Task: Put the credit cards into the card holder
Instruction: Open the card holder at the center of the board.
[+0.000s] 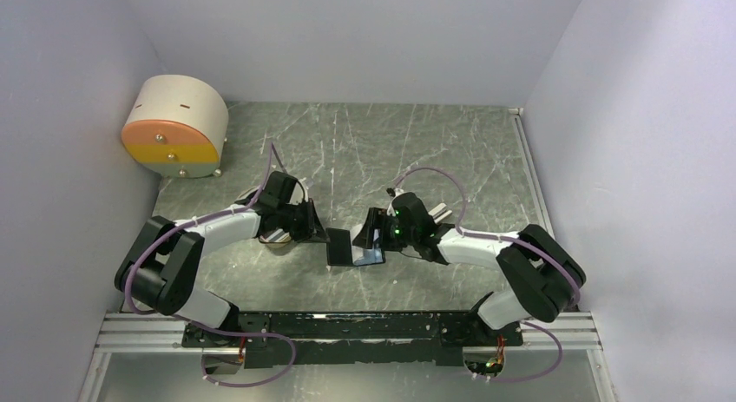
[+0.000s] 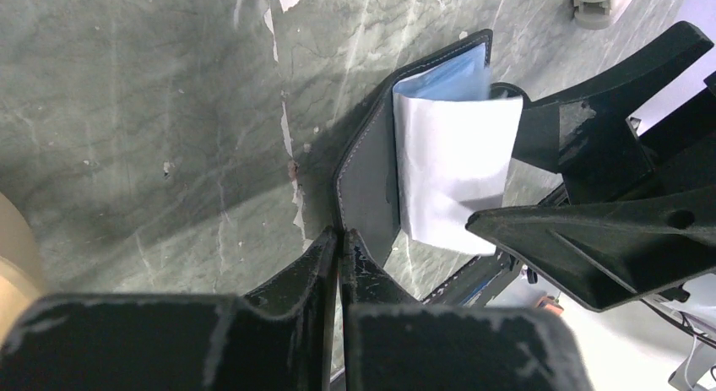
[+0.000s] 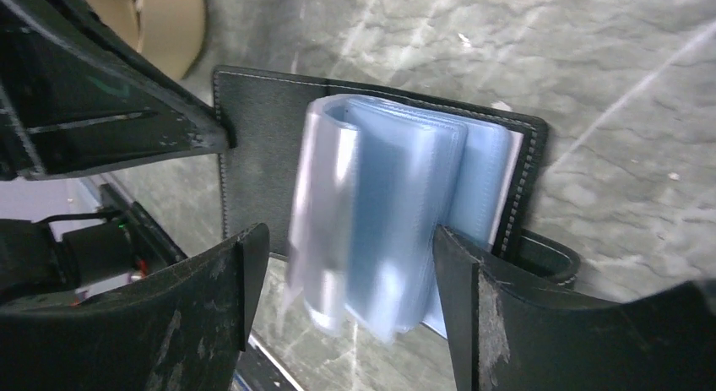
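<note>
Nearest the arm bases, at the middle of the tabletop (image 1: 434,150), the card holder (image 1: 340,247) lies opened out between the two tools. Its long axis runs from 9 to 3 o'clock and its spine from 12 to 6.

The left tool (image 2: 338,239) has its fingers pressed together, the tips touching the edge of the black cover. I cannot tell whether any leather is nipped between them. From this tool the holder lies at 3 o'clock.

The right tool (image 3: 350,256) is spread, with one finger on each side of the fan of blue-grey pockets (image 3: 380,205) and the right-hand finger against their edge. It pinches nothing. From it the cover lies at 9 o'clock.

In the left wrist view a whitish rectangle (image 2: 452,171) lies over the pockets. I cannot tell whether it is a card or glare on the plastic. No other credit cards can be made out in any view.

The right arm is nearer the pockets and the left arm nearer the cover. So I judge that the left tool should pin the cover down while the right works the sleeves.

Farther off, at 10 o'clock, stands the beige-and-orange round box (image 1: 174,128), well apart from the holder.
</note>
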